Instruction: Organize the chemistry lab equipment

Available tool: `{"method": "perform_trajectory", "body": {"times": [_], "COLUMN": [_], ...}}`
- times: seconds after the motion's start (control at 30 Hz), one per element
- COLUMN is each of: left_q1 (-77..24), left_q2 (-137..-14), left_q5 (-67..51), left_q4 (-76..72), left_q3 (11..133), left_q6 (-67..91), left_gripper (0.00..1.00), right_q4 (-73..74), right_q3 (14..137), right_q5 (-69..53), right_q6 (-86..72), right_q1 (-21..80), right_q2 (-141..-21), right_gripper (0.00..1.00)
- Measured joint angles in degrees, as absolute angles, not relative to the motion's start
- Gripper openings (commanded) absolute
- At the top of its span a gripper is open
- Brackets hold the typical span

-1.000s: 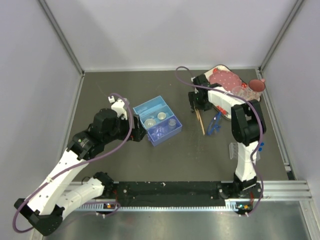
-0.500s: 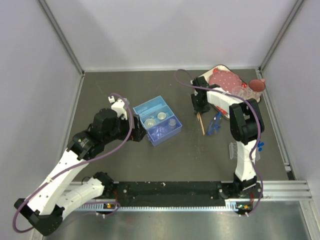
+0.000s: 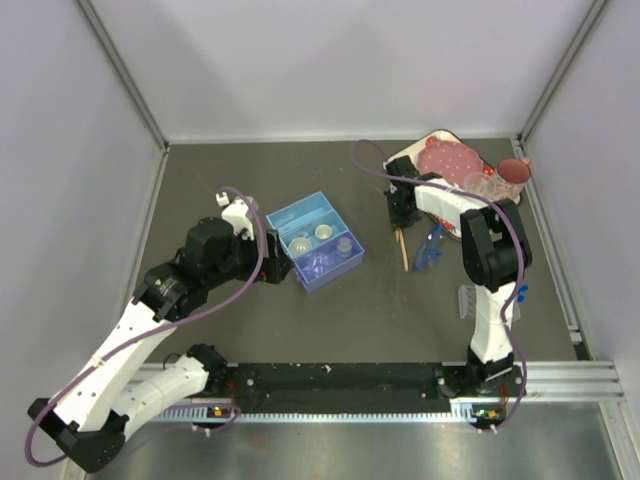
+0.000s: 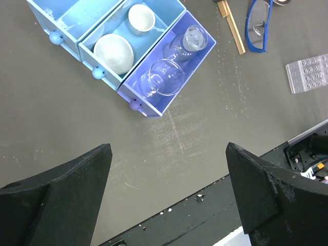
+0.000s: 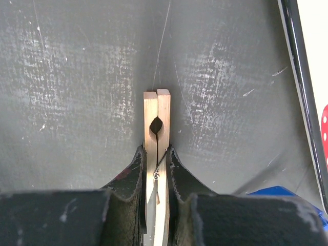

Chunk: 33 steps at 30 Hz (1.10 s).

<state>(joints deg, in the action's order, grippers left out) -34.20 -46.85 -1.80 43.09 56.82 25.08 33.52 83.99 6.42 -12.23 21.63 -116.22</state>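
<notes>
Clamping the tongs between its fingers, their tip jutting just ahead, the right hand holds light, stiff wood that looks best gripped mid-length.

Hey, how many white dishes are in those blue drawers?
2. Both sit in the middle drawer: the larger dish near its knob, the smaller dish behind it. The left drawer is partly out of frame, so more could be hidden.

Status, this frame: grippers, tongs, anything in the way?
Right gripper shut on wooden tongs. Left gripper open, hovering near blue drawer box. Blue glasses beside tongs, not touching.
</notes>
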Motion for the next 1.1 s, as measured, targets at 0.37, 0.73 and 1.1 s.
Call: {"method": "perform_trajectory", "body": {"times": [0.37, 0.73, 1.1], "left_q1": [-34.20, -34.20, -34.20], "left_q2": [-44.45, -43.27, -40.95], "left_q5": [-2.09, -2.61, -2.76], "left_q4": [43.33, 43.72, 44.66], "left_q3": [56.69, 54.85, 54.68], "left_q6": [25.34, 25.80, 25.89], "left_gripper": [0.99, 0.99, 0.99], "right_q4": [41.43, 44.58, 45.19], "right_q3": [85.27, 93.54, 100.27], "right_q5": [7.94, 4.56, 8.29], "right_q6": [-16.38, -30.68, -54.28], "right_q1": [25.30, 29.63, 40.82], "right_q2": [-111.13, -97.76, -98.48], "right_gripper": [0.00, 0.00, 0.00]}}
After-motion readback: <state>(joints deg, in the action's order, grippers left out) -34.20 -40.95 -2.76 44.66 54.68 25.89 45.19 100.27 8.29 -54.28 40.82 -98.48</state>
